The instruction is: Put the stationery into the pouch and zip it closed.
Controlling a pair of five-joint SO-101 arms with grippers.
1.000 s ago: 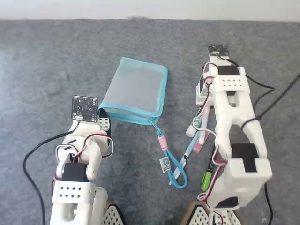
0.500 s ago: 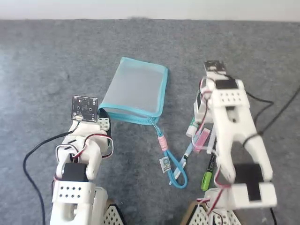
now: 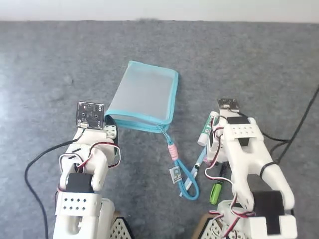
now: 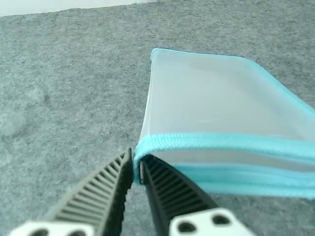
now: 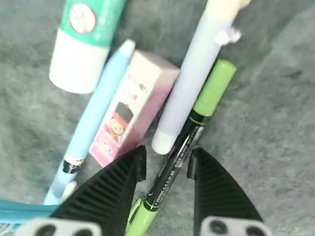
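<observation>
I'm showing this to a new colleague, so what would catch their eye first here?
The teal-edged pouch lies mid-table, its corner pinched in the left claw. To its right lies a cluster of stationery, where the right claw hangs open astride a green marker beside a pink eraser.

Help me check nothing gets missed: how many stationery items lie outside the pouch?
5, clustered below the right hand: a green-and-white tube, a light blue pen beside it, a pink eraser box, a lavender pen, and a green marker. More may hide beneath the arm.
</observation>
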